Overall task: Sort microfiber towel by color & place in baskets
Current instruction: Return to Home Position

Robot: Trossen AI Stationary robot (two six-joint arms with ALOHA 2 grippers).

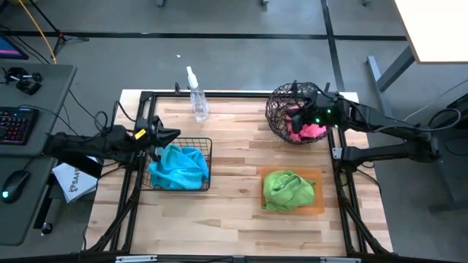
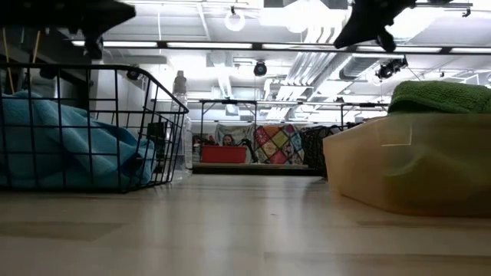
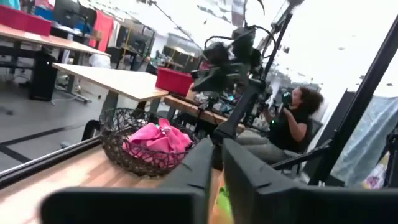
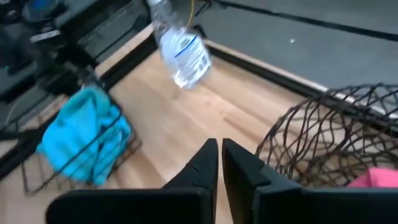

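Observation:
A blue towel (image 1: 179,166) lies in the square black wire-grid basket (image 1: 207,146) at the table's left. A pink towel (image 1: 308,130) lies in the round dark woven-wire bowl basket (image 1: 281,117) at the far right. A green towel (image 1: 288,190) lies in the orange bin (image 1: 319,206) at the near right. My left gripper (image 1: 174,134) is shut and empty above the black basket's far-left rim. My right gripper (image 1: 295,95) is shut and empty above the bowl basket.
A clear spray bottle (image 1: 197,98) stands at the far edge between the black basket and the bowl basket. Bare wood lies in the table's middle and along its near edge. In the left wrist view a person (image 3: 292,121) sits beyond the table.

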